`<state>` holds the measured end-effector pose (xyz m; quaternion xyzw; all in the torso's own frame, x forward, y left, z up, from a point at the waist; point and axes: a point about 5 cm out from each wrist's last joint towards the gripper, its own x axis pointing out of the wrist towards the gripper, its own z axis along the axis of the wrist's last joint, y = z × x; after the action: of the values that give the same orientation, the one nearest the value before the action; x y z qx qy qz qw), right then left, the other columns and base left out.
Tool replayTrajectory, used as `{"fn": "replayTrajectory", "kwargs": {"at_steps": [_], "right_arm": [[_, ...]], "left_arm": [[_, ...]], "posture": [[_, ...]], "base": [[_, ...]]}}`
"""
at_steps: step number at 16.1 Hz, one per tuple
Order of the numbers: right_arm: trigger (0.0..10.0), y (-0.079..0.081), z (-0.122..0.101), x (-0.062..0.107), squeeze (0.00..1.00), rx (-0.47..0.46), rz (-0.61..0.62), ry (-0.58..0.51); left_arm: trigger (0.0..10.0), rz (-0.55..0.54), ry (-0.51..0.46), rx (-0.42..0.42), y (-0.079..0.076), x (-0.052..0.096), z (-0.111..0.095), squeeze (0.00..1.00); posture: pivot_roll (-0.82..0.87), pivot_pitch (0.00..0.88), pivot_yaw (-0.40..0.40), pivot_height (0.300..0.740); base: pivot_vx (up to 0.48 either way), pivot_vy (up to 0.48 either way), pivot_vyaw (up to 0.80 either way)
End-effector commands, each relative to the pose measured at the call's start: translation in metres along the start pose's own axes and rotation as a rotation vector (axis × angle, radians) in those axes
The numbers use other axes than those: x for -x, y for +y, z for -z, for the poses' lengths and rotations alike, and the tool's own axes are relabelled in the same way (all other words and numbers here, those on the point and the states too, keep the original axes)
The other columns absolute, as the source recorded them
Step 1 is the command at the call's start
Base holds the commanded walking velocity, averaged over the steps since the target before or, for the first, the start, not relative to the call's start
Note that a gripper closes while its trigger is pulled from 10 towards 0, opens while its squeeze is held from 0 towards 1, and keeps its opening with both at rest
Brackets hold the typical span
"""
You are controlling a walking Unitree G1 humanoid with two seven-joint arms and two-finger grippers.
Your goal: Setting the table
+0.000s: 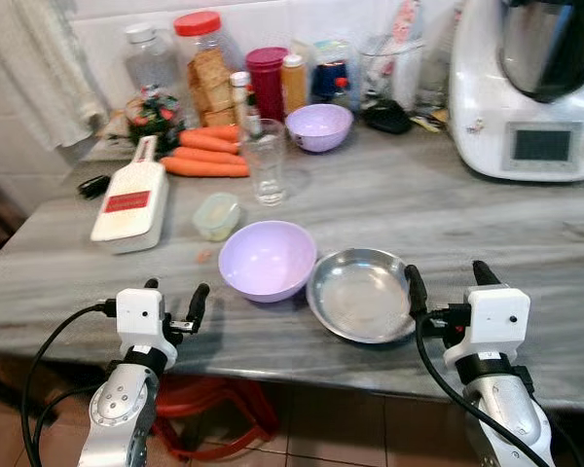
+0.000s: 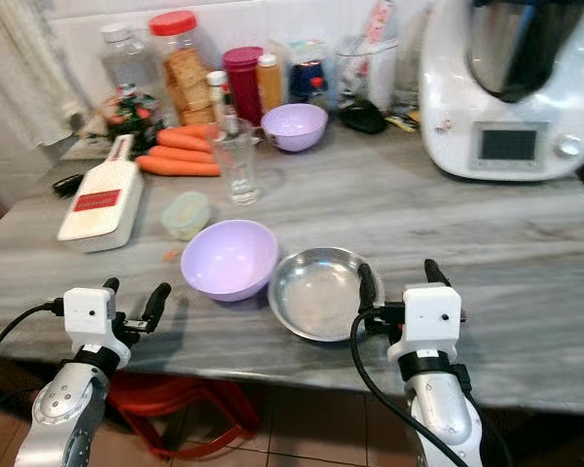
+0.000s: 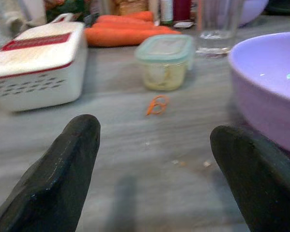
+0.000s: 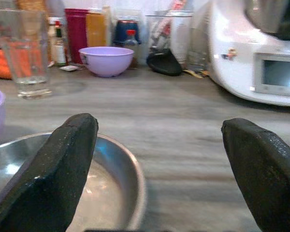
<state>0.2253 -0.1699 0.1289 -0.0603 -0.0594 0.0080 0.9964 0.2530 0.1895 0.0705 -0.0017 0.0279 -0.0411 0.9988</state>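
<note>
- The left gripper [image 1: 173, 298] hovers at the near edge of the grey counter [image 1: 448, 209], fingers spread wide and holding nothing.
- Beyond it lie a white slicer box [image 1: 131, 204] with a red label, a small lidded tub [image 1: 217, 215] and a scrap of orange peel [image 3: 157, 104].
- Carrots [image 1: 206, 154] and an empty drinking glass [image 1: 266, 161] stand farther back, before a row of jars and bottles.
- A lilac bowl [image 1: 268, 259] sits near the front edge, touching the steel plate [image 1: 360, 294] to its right.
- A second, smaller lilac bowl [image 1: 319, 126] rests near the back wall.
- The right gripper [image 1: 446, 279] is also wide open and empty, one finger over the steel plate's right rim.
- A white kitchen machine [image 1: 530, 88] stands at the far right.
</note>
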Motion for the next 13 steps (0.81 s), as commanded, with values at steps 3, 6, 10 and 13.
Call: {"fn": "replayTrajectory", "kwargs": {"at_steps": [3, 6, 10, 13], "right_arm": [[10.0, 0.0057, 0.0014, -0.0014, 0.0, -0.016, -0.027, 0.004], [10.0, 0.0055, 0.002, -0.003, 0.0, -0.039, -0.017, 0.006], [10.0, 0.0014, 0.0048, -0.0059, 0.0, -0.063, 0.028, 0.026], [10.0, -0.0004, 0.0076, -0.0066, 0.0, -0.066, 0.04, 0.044]], "left_arm": [[10.0, -0.007, 0.011, -0.016, 0.0037, 0.0013, -0.0003, 0.0], [10.0, 0.0, 0.014, -0.02, 0.0029, 0.0009, -0.0001, 0.0], [10.0, 0.001, 0.015, -0.029, 0.0038, -0.0016, -0.0007, 0.0], [10.0, 0.005, 0.014, -0.033, 0.0035, -0.0029, -0.0011, 0.0]], "posture": [[-0.1, 0.004, 0.126, 0.74], [-0.1, 0.004, 0.126, 0.74], [-0.1, 0.0, 0.129, 0.74], [-0.1, 0.0, 0.129, 0.74]], "base": [[0.0, 0.0, 0.0], [-0.263, 0.0, 0.0], [-0.284, 0.0, 0.0], [-0.303, 0.0, 0.0]]}}
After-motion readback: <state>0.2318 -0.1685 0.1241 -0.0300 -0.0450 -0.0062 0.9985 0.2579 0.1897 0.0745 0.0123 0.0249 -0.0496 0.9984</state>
